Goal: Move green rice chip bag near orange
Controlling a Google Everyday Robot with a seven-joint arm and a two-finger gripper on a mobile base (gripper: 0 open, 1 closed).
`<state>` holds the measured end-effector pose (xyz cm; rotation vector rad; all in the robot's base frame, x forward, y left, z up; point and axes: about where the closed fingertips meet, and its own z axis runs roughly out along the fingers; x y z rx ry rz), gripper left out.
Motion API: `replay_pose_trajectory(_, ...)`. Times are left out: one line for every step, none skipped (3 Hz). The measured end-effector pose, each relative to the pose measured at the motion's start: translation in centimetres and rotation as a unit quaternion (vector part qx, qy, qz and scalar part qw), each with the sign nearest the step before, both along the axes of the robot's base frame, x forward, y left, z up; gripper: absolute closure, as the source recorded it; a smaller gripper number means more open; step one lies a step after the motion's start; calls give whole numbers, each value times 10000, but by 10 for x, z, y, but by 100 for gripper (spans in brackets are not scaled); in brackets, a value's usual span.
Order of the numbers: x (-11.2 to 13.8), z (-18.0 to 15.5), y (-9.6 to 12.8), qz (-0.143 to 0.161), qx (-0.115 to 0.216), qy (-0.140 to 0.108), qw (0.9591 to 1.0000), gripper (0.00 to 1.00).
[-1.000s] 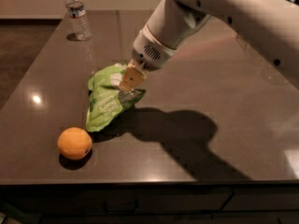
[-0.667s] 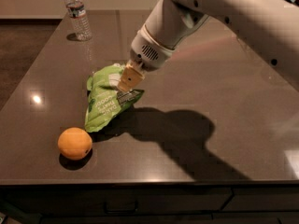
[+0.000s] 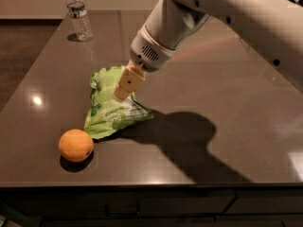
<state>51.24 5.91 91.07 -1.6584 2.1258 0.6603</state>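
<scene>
The green rice chip bag (image 3: 110, 109) lies on the dark table, its lower end resting on the surface and its upper end crumpled up at my gripper. My gripper (image 3: 124, 87) comes down from the upper right and is opening at the bag's upper middle part. The orange (image 3: 75, 145) sits on the table just below and left of the bag's lower corner, a small gap apart from it. The arm's shadow falls to the right of the bag.
A clear plastic water bottle (image 3: 78, 14) stands at the table's far left corner. The table's front edge (image 3: 151, 183) runs just below the orange. My large white arm (image 3: 222, 13) spans the upper right.
The gripper has opened and the bag has slumped slightly. The orange and the bottle have not moved.
</scene>
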Motion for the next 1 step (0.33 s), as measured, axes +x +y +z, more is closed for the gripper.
replay_pose_trajectory(-1, 0, 1, 13, -2, -3, 10000, 0)
